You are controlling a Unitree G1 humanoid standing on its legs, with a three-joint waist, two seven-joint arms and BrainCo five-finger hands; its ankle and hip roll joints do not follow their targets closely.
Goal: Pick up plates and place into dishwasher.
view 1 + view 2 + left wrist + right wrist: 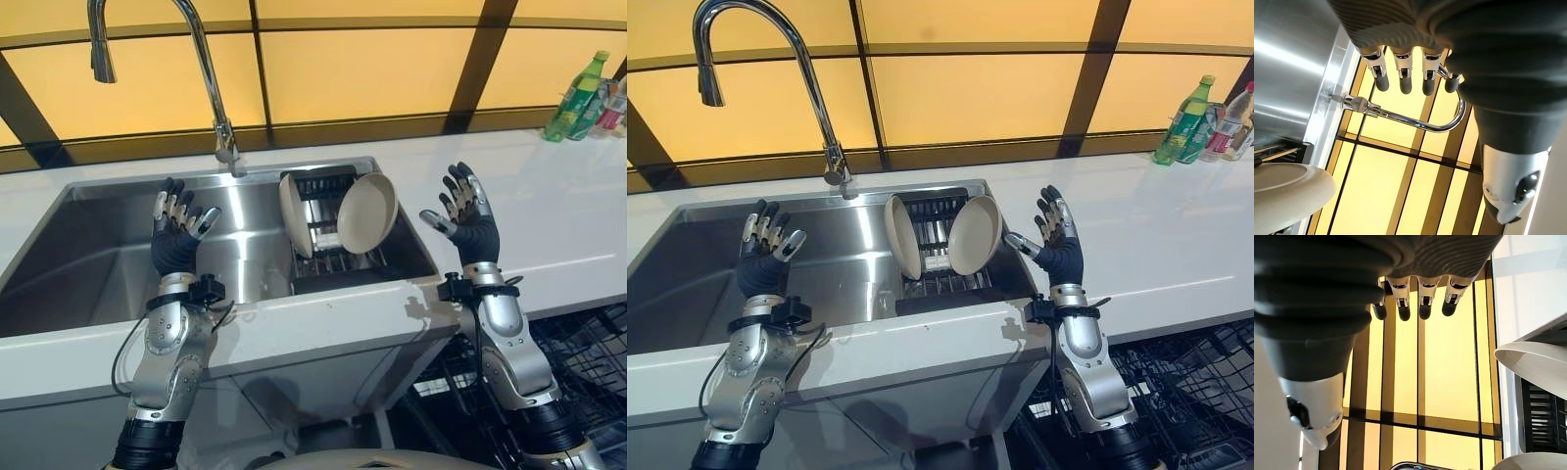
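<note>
White worktop (pixel 578 211) framed a steel sink (pixel 88 264) where two plates (pixel 366 212) leaned in a rack (pixel 323 245); left hand (pixel 176 230) and right hand (pixel 468 220) hovered, fingers spread and empty, with reaching likely next.

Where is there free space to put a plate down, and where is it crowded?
Free: the sink basin left of the rack, and the white counter between the right hand and the bottles. Crowded: the rack, where two plates stand on edge. The left hand hovers open over the basin.
</note>
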